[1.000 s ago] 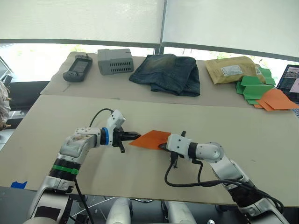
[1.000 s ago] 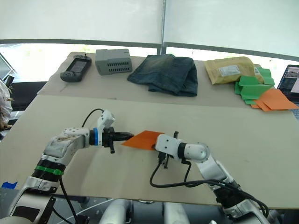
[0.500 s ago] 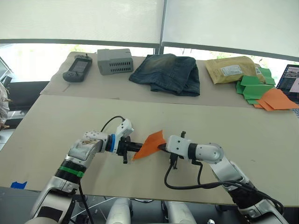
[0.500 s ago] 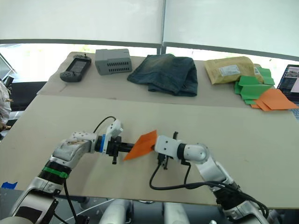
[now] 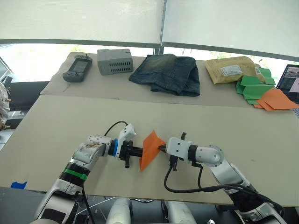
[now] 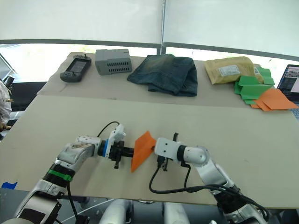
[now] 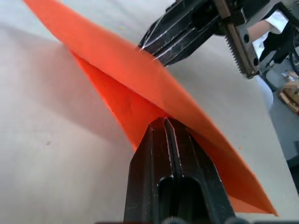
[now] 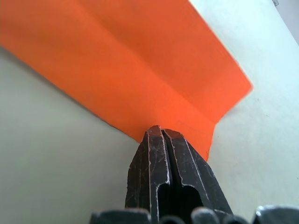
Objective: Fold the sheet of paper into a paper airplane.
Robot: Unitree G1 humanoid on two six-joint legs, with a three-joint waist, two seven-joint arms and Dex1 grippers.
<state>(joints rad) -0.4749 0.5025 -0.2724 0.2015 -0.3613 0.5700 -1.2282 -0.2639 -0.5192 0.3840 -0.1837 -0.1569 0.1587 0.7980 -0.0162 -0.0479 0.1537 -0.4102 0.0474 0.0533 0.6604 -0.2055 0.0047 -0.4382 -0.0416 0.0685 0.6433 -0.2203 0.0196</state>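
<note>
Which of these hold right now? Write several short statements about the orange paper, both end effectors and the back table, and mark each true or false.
1. Both end effectors pinch the sheet of paper: the left end effector and the right end effector. True.
2. The paper lies flat on the table. False: it is lifted and tilted between them.
3. The jeans lie between the grey box and the tan envelope. True.
4. The green paper shapes sit beside the handheld controller. False: they lie at the far right, by the envelope.
</note>
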